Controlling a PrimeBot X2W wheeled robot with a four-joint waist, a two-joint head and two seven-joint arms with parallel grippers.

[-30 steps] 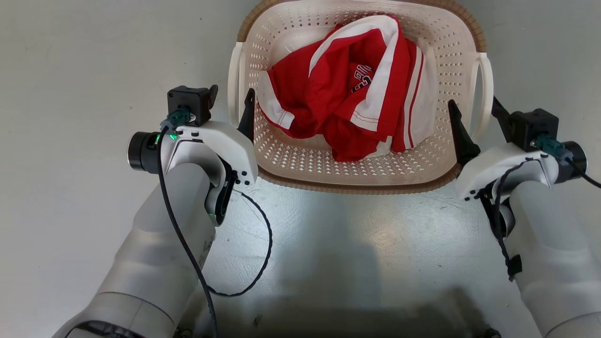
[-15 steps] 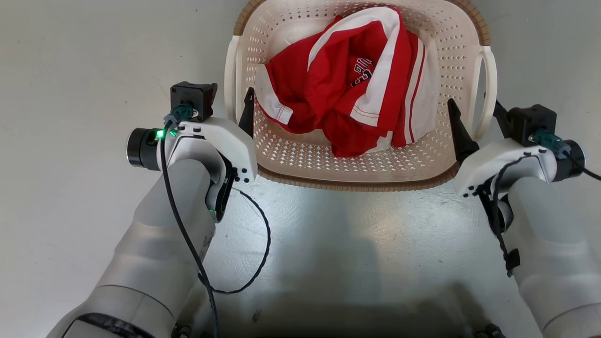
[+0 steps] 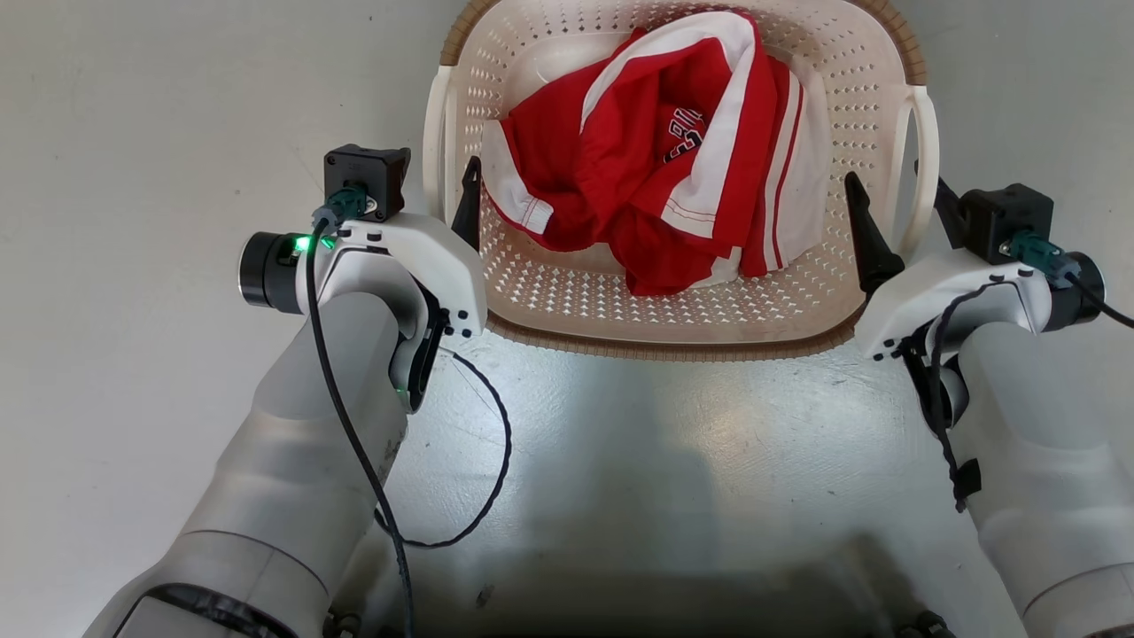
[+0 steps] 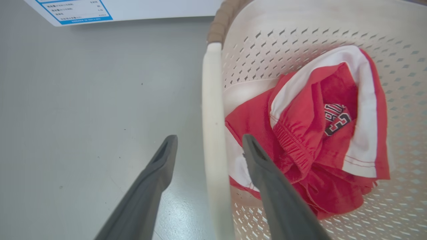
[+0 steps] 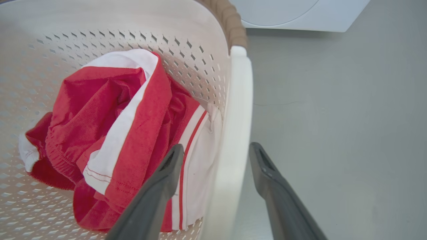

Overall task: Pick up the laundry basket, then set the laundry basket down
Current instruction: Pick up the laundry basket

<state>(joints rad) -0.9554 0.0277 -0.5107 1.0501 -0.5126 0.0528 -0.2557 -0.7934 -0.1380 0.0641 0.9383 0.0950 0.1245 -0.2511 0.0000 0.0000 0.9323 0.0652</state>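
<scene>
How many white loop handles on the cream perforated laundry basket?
2. One white loop handle on the laundry basket's left side, between the open left gripper's fingers; the other on its right side, between the open right gripper's fingers.

1. Dark lettering w/ white outline (image 4: 337,118) is printed on red garment (image 3: 611,177) in basket (image 3: 850,97). Most of it is lost in folds, so no whole word can be read.
2. In left wrist view, one char. like a "3" is made out at the lettering's lower end. The rest is cut off.
3. White sheet w/ blue border (image 4: 75,10), top left of left wrist view: rows of small print and figs. are seen but are too small to be read.
</scene>
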